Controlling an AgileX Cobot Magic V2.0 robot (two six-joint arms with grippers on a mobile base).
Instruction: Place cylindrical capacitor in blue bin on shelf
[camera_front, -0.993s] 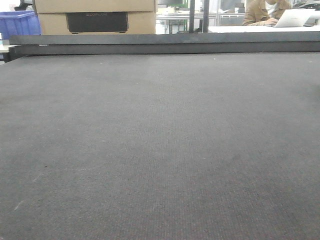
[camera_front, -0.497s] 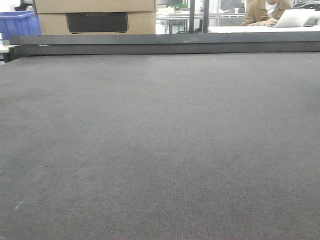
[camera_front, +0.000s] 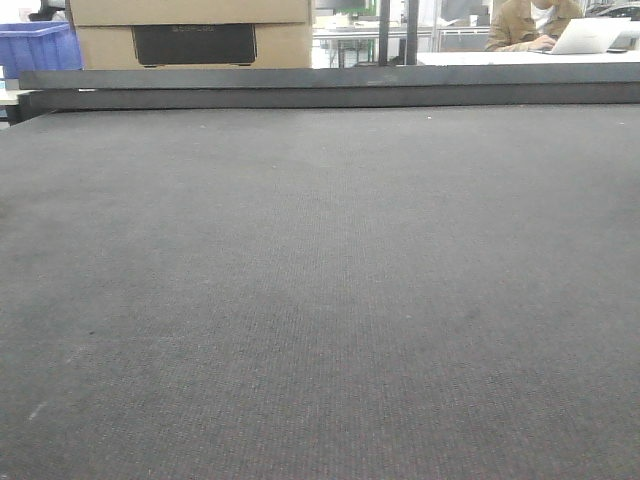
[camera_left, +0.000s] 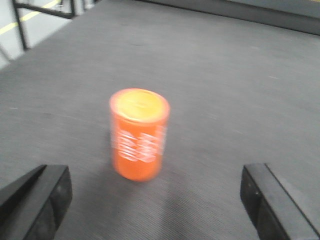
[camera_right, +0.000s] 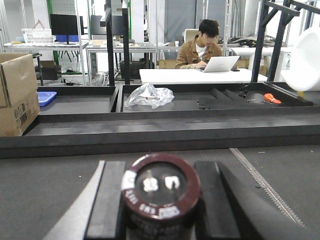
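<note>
A cylindrical capacitor (camera_right: 161, 192), dark maroon with two metal terminals on its end face, sits between the black fingers (camera_right: 112, 200) of my right gripper (camera_right: 162, 202), which is shut on it just above the dark table top (camera_right: 45, 195). My left gripper (camera_left: 157, 200) is open, its two black fingertips (camera_left: 37, 200) wide apart near the bottom of the left wrist view. An orange can (camera_left: 139, 135) stands upright on the mat a little beyond them, untouched and blurred. The shelf and its blue bin are out of view. Neither gripper shows in the front view.
The dark mat (camera_front: 320, 300) fills the front view, ending at a raised black rail (camera_front: 320, 88). Behind it are a cardboard box (camera_front: 190, 35) and a blue crate (camera_front: 30, 45). The right wrist view shows a black tray (camera_right: 210, 100) with a crumpled plastic bag (camera_right: 149, 95), and a seated person (camera_right: 200, 47).
</note>
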